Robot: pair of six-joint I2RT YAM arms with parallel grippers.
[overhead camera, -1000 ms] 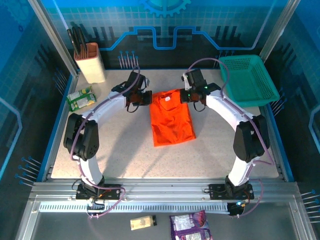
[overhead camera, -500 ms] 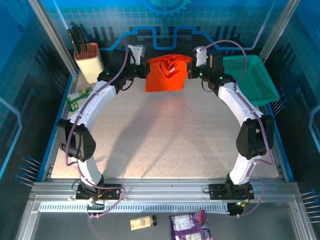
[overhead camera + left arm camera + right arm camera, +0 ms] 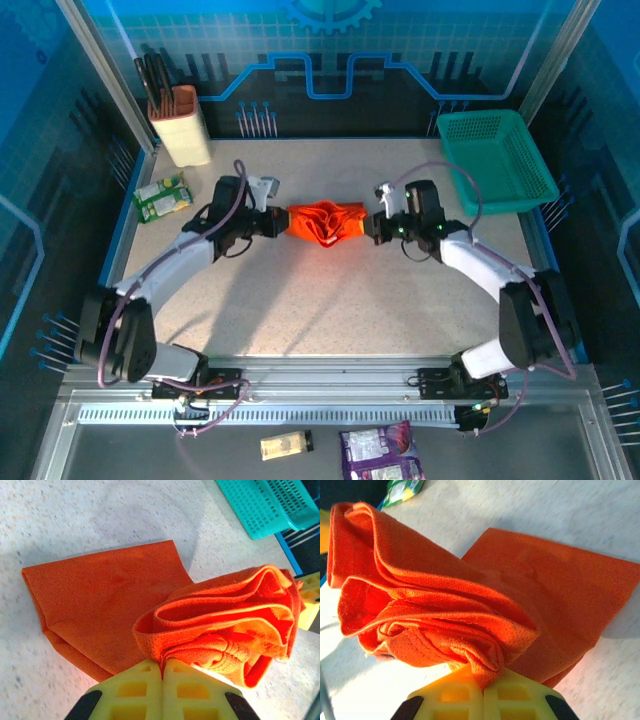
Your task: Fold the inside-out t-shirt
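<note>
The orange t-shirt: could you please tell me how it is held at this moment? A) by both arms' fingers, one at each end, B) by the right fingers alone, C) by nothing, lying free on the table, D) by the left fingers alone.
A: the left fingers are shut on one end of the bunched t-shirt and the right fingers on the other end.

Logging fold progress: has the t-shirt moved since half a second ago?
Yes. The t-shirt moved nearward, down the top view: from level with the teal basket to about its near rim.
</note>
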